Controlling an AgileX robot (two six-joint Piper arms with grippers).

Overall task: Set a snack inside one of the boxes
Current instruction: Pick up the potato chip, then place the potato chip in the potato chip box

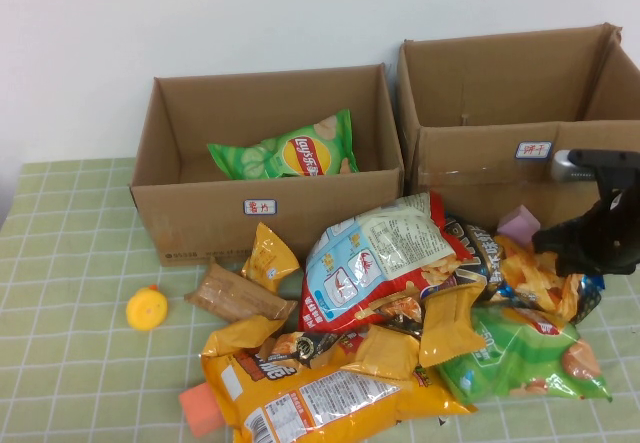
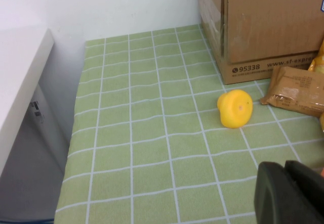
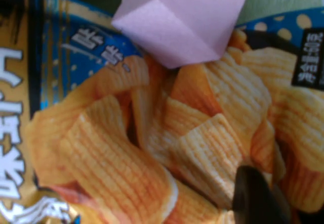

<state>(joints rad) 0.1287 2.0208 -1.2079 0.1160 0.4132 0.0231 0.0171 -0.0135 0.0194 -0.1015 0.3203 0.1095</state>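
Observation:
A pile of snack bags lies in front of two open cardboard boxes. The left box (image 1: 200,208) holds a green Lay's bag (image 1: 290,151); the right box (image 1: 470,163) shows nothing inside. My right gripper (image 1: 562,248) is low over the right end of the pile, partly open at an orange-and-blue chip bag (image 1: 540,278). In the right wrist view its dark tip (image 3: 255,186) presses into that bag (image 3: 126,148). My left gripper (image 2: 284,172) is shut and empty over the green checked table, near the yellow toy; it is outside the high view.
A pink block (image 1: 518,227) sits on the chip bag by the right gripper and also shows in the right wrist view (image 3: 182,16). A yellow toy (image 1: 147,308) (image 2: 235,108), a brown packet (image 1: 238,293) and an orange block (image 1: 200,408) lie at the left. A white wall stands behind.

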